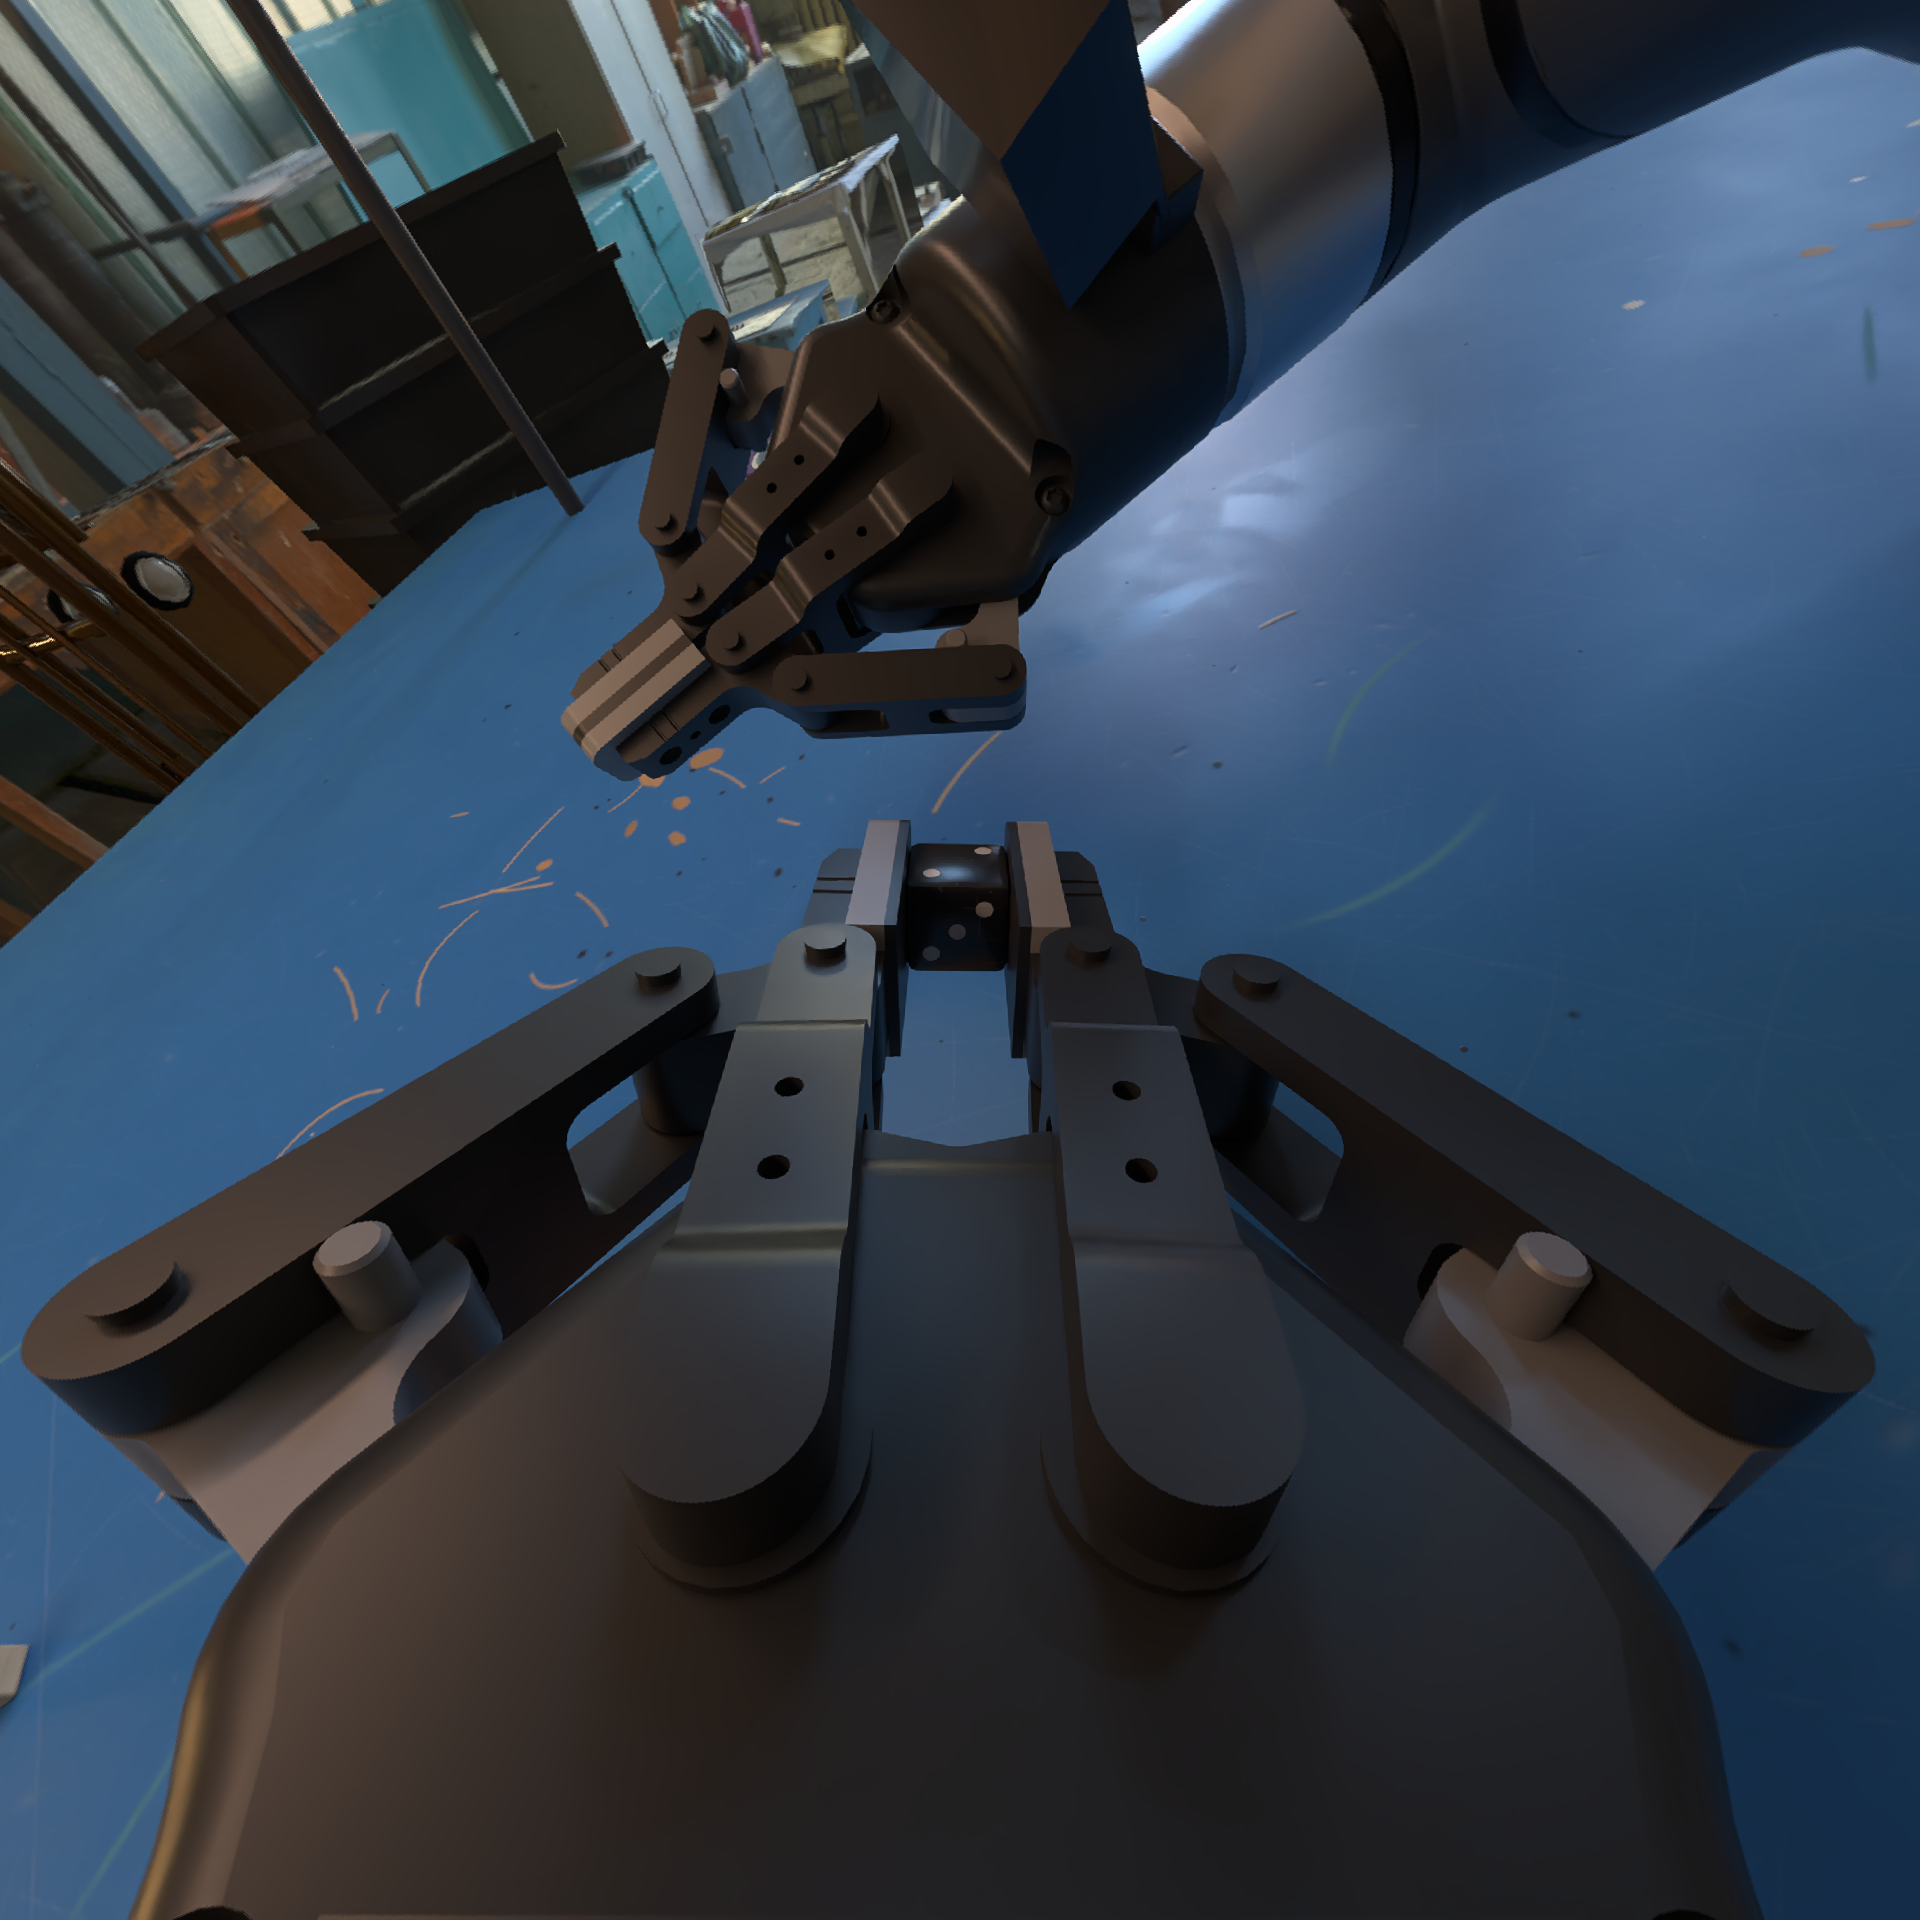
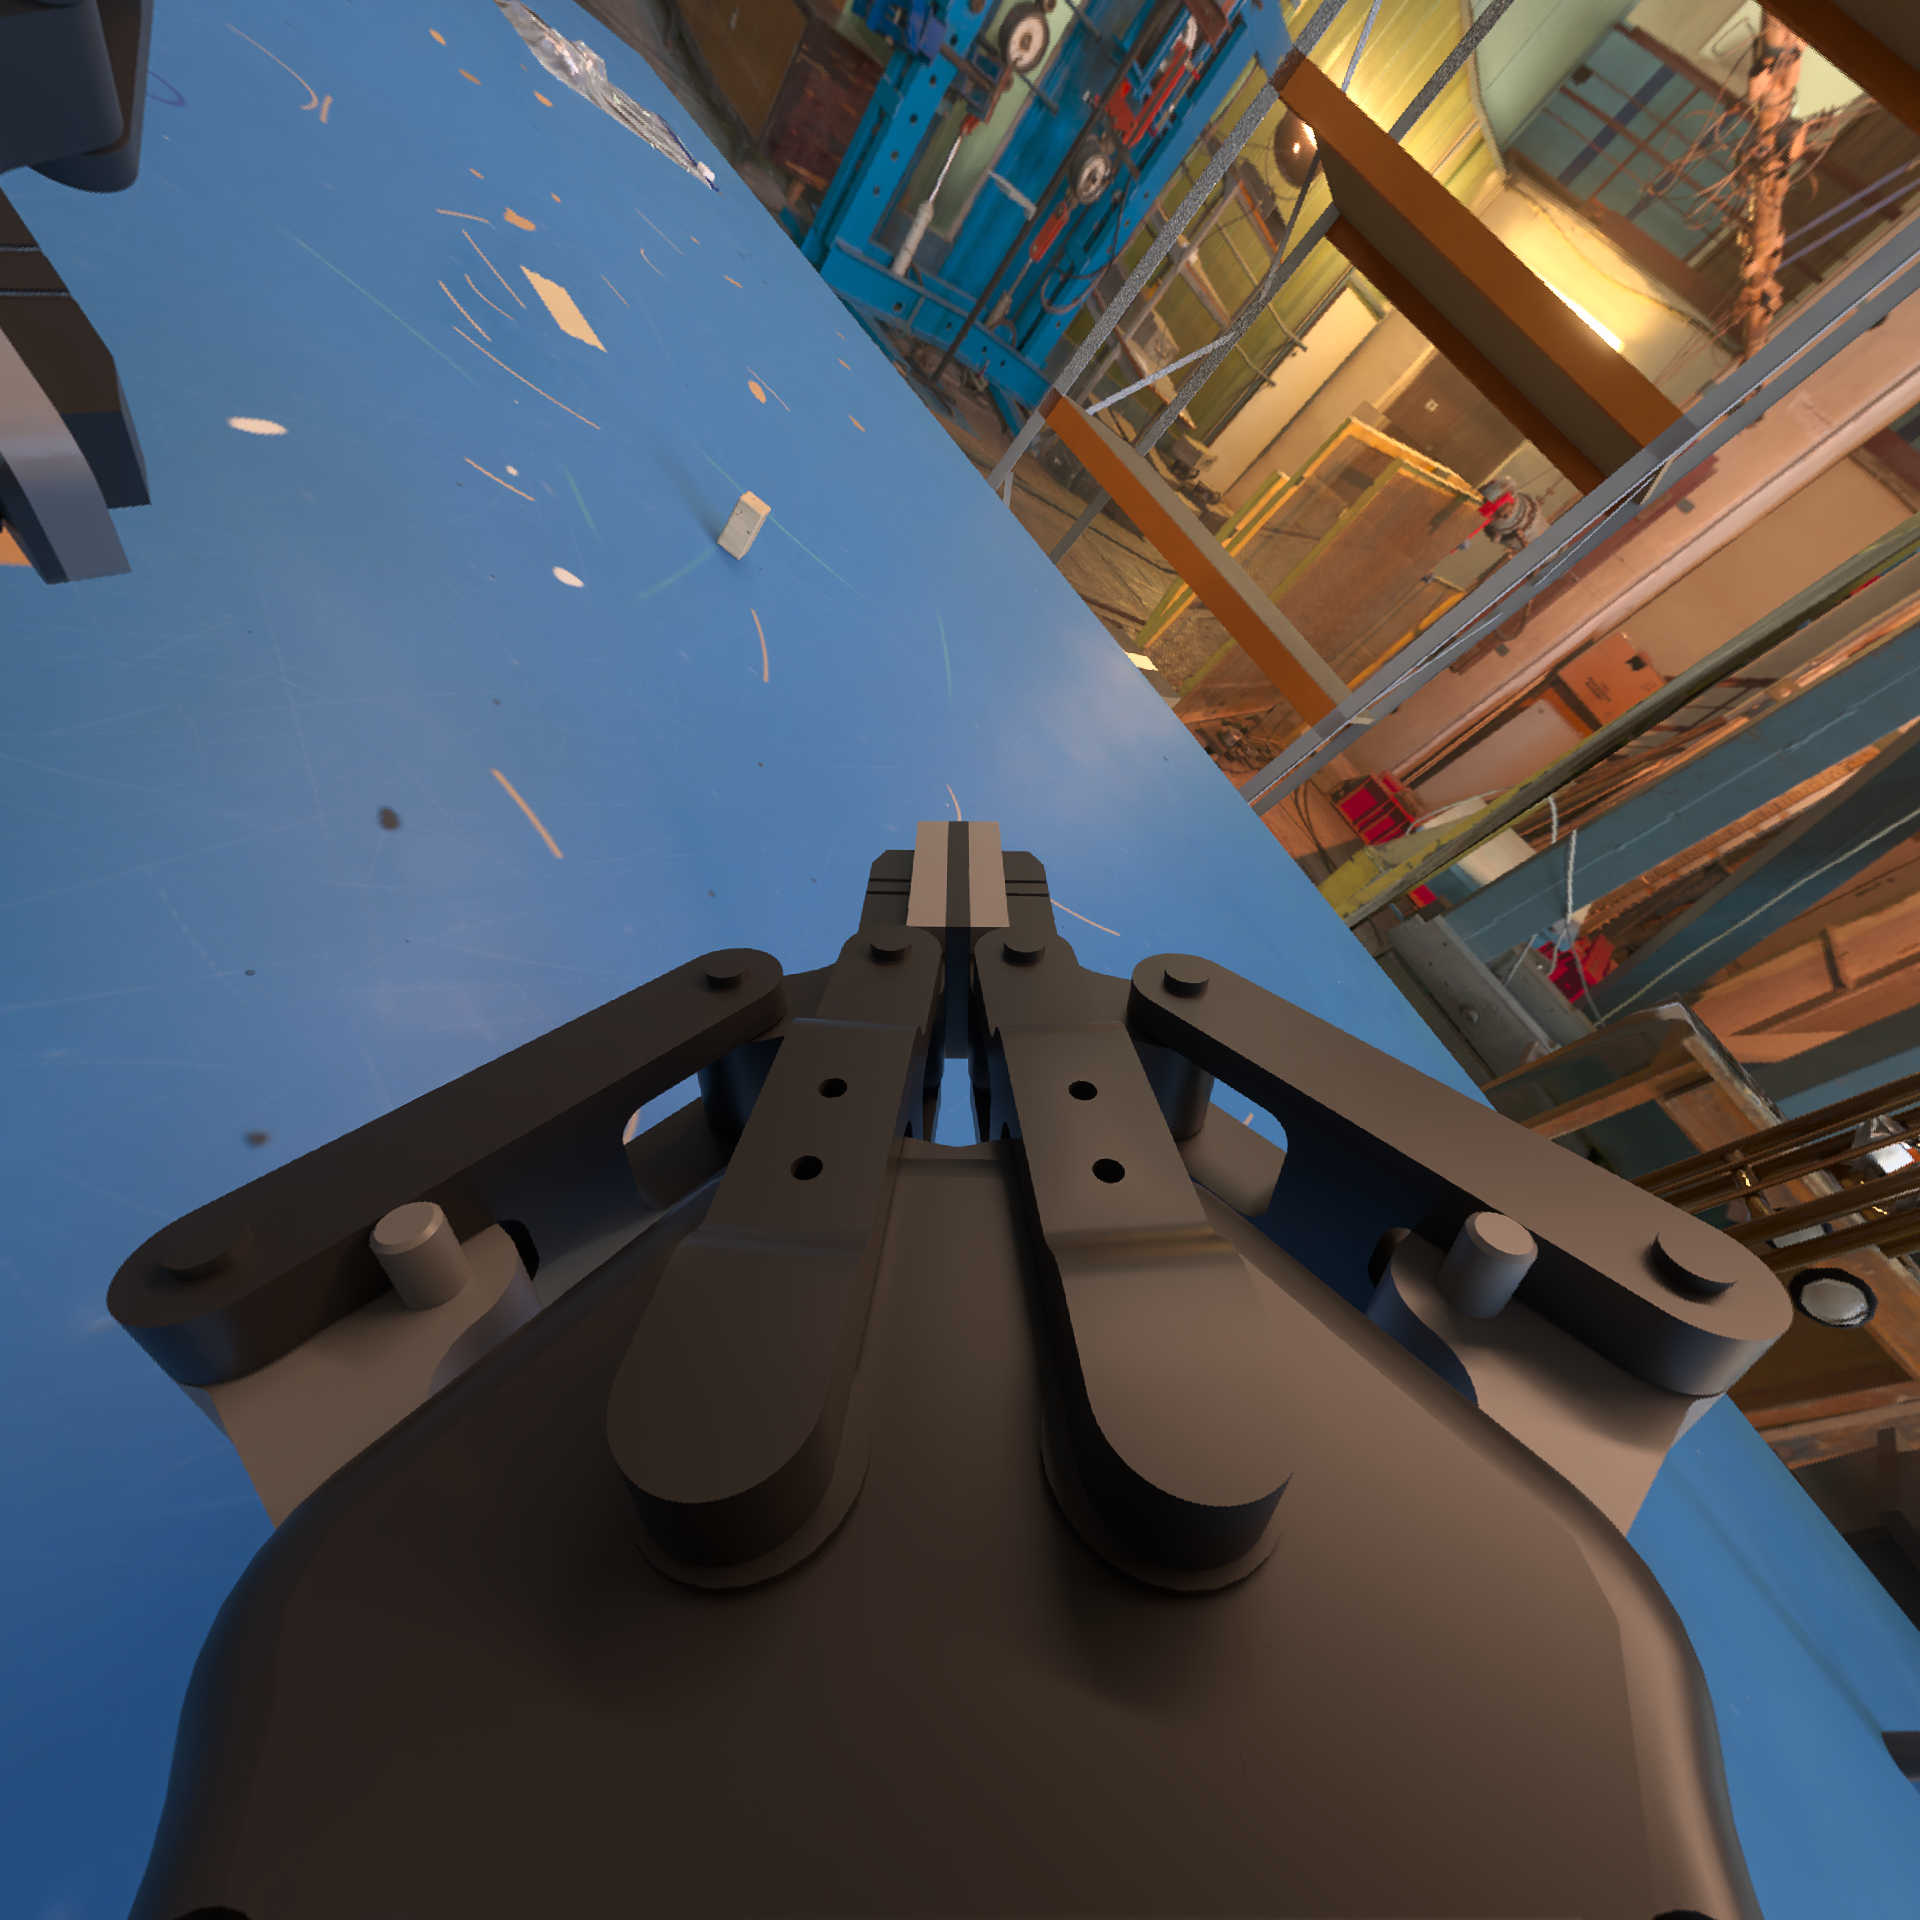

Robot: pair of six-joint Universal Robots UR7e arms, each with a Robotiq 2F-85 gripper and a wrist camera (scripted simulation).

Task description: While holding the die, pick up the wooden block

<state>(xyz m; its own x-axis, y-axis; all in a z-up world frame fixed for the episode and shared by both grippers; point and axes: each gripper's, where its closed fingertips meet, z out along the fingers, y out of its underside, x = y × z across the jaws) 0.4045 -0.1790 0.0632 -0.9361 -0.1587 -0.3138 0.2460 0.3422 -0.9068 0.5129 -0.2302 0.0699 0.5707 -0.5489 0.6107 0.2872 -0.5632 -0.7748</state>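
My left gripper (image 1: pixel 957 883) is shut on a black die with white dots (image 1: pixel 958 906), held between its two pads above the blue table. My right gripper (image 2: pixel 958 873) is shut and empty, its pads pressed together; it also shows in the left wrist view (image 1: pixel 636 704), hovering just above the table beyond the die. The wooden block (image 2: pixel 744 525), small and pale, lies on the table well ahead of the right gripper and a little to its left. A pale corner at the left edge of the left wrist view (image 1: pixel 10 1671) may be the same block.
The blue table (image 2: pixel 312 727) is scratched and flecked with orange marks. Its edge runs diagonally on the right of the right wrist view, with workshop clutter beyond. Part of the left arm (image 2: pixel 52 416) sits at that view's left edge. A clear plastic scrap (image 2: pixel 603 83) lies at the far edge.
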